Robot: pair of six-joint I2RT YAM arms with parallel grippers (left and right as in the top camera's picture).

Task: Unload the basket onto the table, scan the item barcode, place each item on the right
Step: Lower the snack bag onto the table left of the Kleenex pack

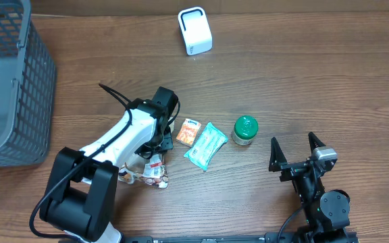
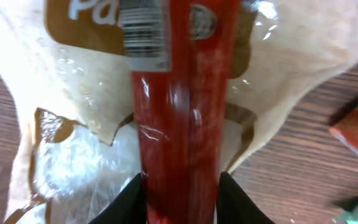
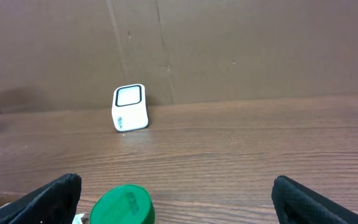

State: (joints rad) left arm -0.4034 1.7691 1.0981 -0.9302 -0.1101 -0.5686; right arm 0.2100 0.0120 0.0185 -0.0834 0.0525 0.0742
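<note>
Grip: your left gripper (image 2: 182,194) pinches glossy red stick pack (image 2: 182,112) over crinkly bag (image 2: 61,106); right gripper (image 3: 176,190) gapes empty.

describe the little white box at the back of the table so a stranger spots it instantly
Start at the grey mesh basket at the left of the wooden table, then look right along the far edge. The small white box stands alone there, with rounded corners and a framed window, far from the orange packet, teal packet and green-lidded jar.
</note>
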